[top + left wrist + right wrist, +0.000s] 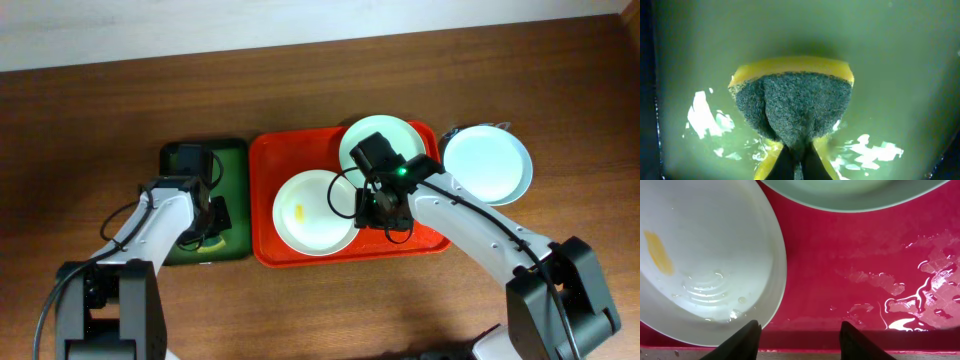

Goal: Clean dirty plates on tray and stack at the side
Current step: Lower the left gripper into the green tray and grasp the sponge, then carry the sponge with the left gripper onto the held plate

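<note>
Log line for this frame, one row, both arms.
left gripper shut on sponge in green tray | right gripper open over red tray, beside smeared plate | one plate outside tray, right side

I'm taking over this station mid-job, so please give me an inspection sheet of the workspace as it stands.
Surface: brown wooden table.
Job's things: red tray holds a white plate with a yellow smear and a mint plate; a third plate sits on the table to the tray's right. Water lies on the red tray.
Cleaning gear: green tray with a sponge.
Pincers: left pincer shut on the sponge; right pincer open over the red tray, beside the white plate's rim.
Cables: black cables along both arms.
Surroundings: pale strip beyond the table; nothing else seen.
</note>
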`<state>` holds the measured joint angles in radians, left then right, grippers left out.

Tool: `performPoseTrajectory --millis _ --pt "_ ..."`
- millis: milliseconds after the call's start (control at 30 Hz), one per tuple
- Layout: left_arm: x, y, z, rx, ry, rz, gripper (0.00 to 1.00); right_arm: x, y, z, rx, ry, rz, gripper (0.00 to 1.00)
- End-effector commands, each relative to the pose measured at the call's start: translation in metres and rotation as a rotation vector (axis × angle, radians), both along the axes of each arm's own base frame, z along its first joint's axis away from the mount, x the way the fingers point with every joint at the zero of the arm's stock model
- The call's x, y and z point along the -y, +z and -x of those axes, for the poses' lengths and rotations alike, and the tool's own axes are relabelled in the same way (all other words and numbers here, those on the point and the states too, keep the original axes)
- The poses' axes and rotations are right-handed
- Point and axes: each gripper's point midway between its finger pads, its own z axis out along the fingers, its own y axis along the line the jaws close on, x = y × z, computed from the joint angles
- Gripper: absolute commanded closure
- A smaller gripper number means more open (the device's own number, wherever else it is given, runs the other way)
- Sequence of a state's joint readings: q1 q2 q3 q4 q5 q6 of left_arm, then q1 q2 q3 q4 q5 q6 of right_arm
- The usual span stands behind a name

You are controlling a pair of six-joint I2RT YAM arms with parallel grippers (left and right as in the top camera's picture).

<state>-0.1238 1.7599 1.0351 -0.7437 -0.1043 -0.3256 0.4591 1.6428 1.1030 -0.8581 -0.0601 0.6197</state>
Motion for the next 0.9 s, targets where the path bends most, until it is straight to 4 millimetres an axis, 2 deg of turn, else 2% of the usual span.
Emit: performPoseTrajectory --millis 0,100,200,233,367,467,600,633,667,867 --pt "0.004 0.008 -0.011 0.025 -0.005 0.021 1.00 0.001 -0.004 0.001 0.008 0.010 0.011 0.47" --pt "0.007 0.046 -0.038 0.105 -0.030 0.026 1.00 0.001 -0.008 0.002 0.008 0.010 0.011 0.47" --pt "0.010 0.090 -0.061 0.161 -0.104 0.018 1.00 0.002 -0.022 0.005 0.015 -0.018 0.001 0.47" --pt "0.011 0.098 -0.066 0.178 -0.115 0.017 1.00 0.001 -0.026 0.003 0.027 -0.023 -0.007 0.47" --pt "0.012 0.103 -0.071 0.194 -0.150 0.012 1.00 -0.004 -0.039 -0.003 0.083 -0.021 -0.047 0.58" --pt "0.023 0.105 -0.075 0.211 -0.210 0.011 1.00 -0.006 -0.050 -0.008 0.138 -0.021 -0.076 0.63" --pt "0.038 0.105 -0.074 0.219 -0.257 0.012 1.00 -0.006 -0.055 -0.009 0.150 -0.069 -0.095 0.80" --pt "0.040 0.105 -0.074 0.218 -0.266 0.012 1.00 -0.006 -0.055 -0.009 0.150 -0.068 -0.096 0.91" --pt "0.043 0.105 -0.074 0.218 -0.282 0.011 1.00 -0.006 -0.055 -0.009 0.150 -0.068 -0.095 0.96" --pt "0.059 0.108 -0.080 0.254 -0.361 0.007 1.00 -0.007 -0.055 -0.008 0.148 -0.068 -0.098 0.96"
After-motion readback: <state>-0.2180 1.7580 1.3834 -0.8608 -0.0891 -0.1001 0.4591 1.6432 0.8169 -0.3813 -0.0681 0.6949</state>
